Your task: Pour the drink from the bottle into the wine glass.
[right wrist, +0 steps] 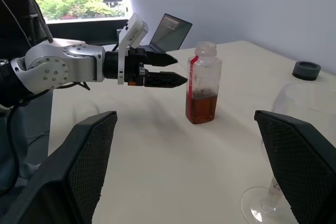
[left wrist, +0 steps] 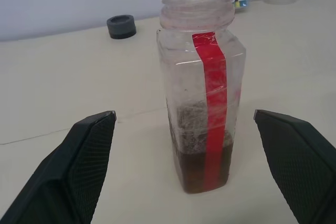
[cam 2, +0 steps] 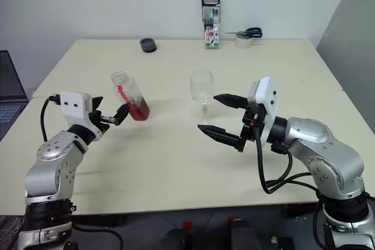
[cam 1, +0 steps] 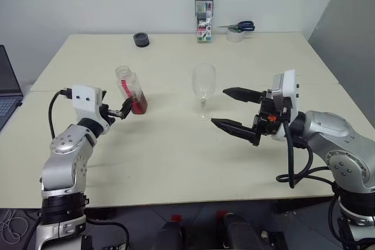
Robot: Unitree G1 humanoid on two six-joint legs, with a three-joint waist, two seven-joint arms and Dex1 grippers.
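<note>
- Cream table (cam 1: 176,162) is carrying the uncapped bottle (cam 1: 132,91), left of the wine glass (cam 1: 203,89).
- Left gripper (cam 1: 125,110) is standing spread beside it; right gripper (cam 1: 233,108) is gaping too.
- Light, thin-walled plastic: probably best pinched mid-body.

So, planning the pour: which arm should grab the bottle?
Probably the left. The left gripper is open right beside the uncapped bottle, aimed at it. The right gripper is open by the glass, farther from the bottle.
</note>
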